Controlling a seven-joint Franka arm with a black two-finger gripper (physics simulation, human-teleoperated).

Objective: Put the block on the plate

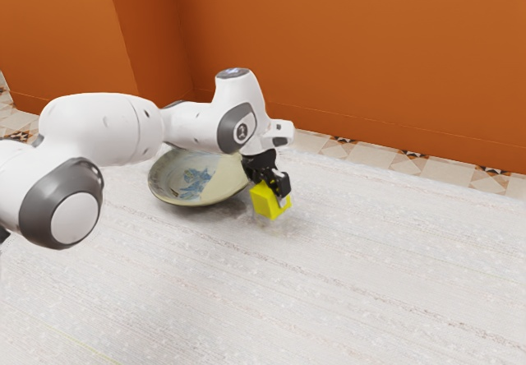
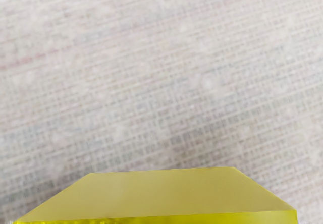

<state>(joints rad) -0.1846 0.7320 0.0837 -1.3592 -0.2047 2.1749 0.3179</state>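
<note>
Gripped the yellow block in the black gripper, with the fingers drawn in against its sides and parted by no more than the block's own width. Pressed one finger along the side toward two o'clock in the exterior view; could not make out the full length of the other. Held the block just above the pale, woven-looking table surface, over a faint shadow at about five o'clock from it.

Had the block outside the plate, near its rim and not over it. Saw that shallow, blue-patterned plate toward ten o'clock from the block, partly behind the white arm. Reached in with the arm from nine o'clock in the exterior view, bending down to the block from eleven o'clock.

In the wrist view, found the block large and close under the hand, with a flat yellow face and a brighter strip along its edge. Made out the fine weave of the table surface beyond it. Faced an orange wall toward twelve o'clock in the exterior view, above a patterned tile border.
</note>
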